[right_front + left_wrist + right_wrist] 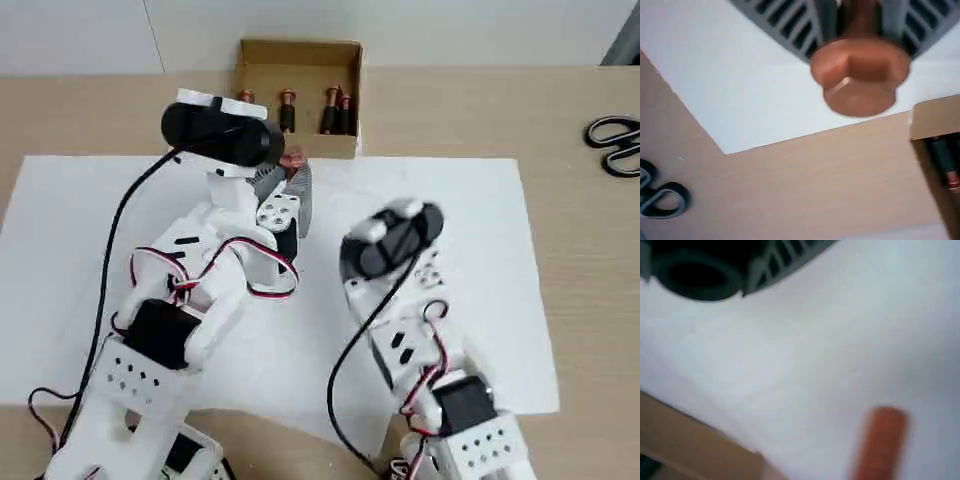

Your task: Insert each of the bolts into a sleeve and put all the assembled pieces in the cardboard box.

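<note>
My left gripper (860, 17) is shut on a copper bolt (860, 75), whose hexagonal head points out between the grey ribbed fingers (785, 20). From above, that bolt (293, 160) hangs just in front of the cardboard box (300, 50), over the far edge of the white paper. Several assembled bolt-and-sleeve pieces (335, 110) lie in the box. My right gripper (705, 270) holds a black sleeve (690, 275) low over the paper. An orange bolt shaft (880, 440) shows blurred near it. The right arm (395, 240) stands mid-table, right of the left arm.
White paper (480, 280) covers the middle of the wooden table (580, 250). Black-handled scissors (615, 140) lie at the far right edge, also seen as scissors (660, 195) from the left wrist. A box corner (935, 117) is close to the held bolt.
</note>
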Tool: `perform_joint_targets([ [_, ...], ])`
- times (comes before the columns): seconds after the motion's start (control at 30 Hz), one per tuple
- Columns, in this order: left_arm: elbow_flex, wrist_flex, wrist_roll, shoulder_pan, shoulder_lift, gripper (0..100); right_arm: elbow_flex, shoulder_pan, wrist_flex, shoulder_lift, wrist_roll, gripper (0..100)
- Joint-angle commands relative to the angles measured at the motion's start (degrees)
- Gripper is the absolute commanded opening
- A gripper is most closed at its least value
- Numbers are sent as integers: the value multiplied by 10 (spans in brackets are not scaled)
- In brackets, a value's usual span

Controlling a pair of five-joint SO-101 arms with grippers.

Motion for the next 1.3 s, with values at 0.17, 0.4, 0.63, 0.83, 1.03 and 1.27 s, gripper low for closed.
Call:
perform_joint_targets([
  [0.17,17,-33,76,47,-18,5,82,-11,-29,-133,5,5],
  [0.4,46,-98,101,48,-18,5,111,-12,-29,-175,5,4],
  [0.63,128,-209,101,60,-19,5,110,-12,-29,-175,4,4],
  [0.83,129,-209,101,79,-18,5,110,-12,-29,-175,4,4],
  [1.03,157,-212,101,79,-18,5,110,-12,-29,-175,4,4],
  [1.27,166,-208,101,79,-19,5,107,-10,-29,-175,4,4],
])
